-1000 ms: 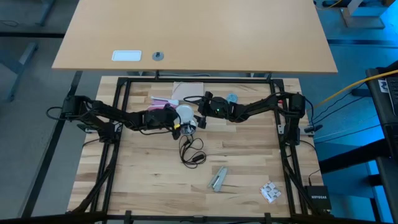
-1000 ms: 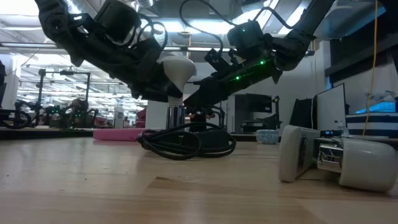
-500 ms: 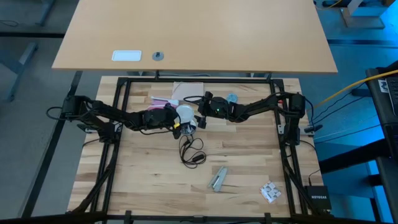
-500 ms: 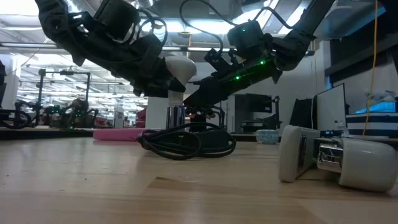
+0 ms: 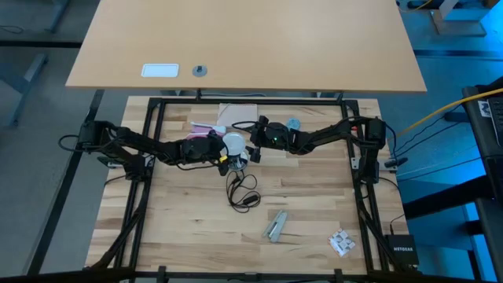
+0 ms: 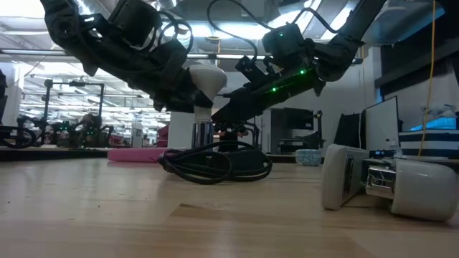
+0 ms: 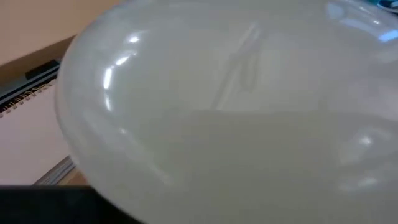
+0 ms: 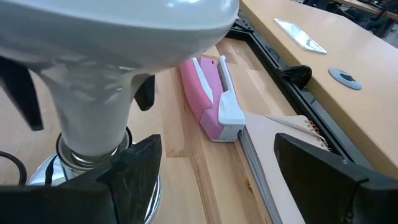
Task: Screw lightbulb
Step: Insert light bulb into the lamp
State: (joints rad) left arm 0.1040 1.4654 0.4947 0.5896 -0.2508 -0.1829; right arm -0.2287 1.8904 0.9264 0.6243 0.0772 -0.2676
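The lightbulb is standing neck-down in the socket, its globe sitting between the half-open jaws of the left gripper. Frosted white, pear-shaped and smooth, it is likely proving light, slippery and fragile, so gripping gently around the globe is safest. The right gripper is gaping beside the bulb.

Left wrist view: lightbulb fills the frame, globe cut off by 3 edges, one own finger dark at the bottom left. Right wrist view: globe cropped at the frame edge; silvery socket half hidden behind the near finger. High view: left gripper contact on the bulb too small to tell. Low view: right gripper fingertips visible beside the bulb's neck.
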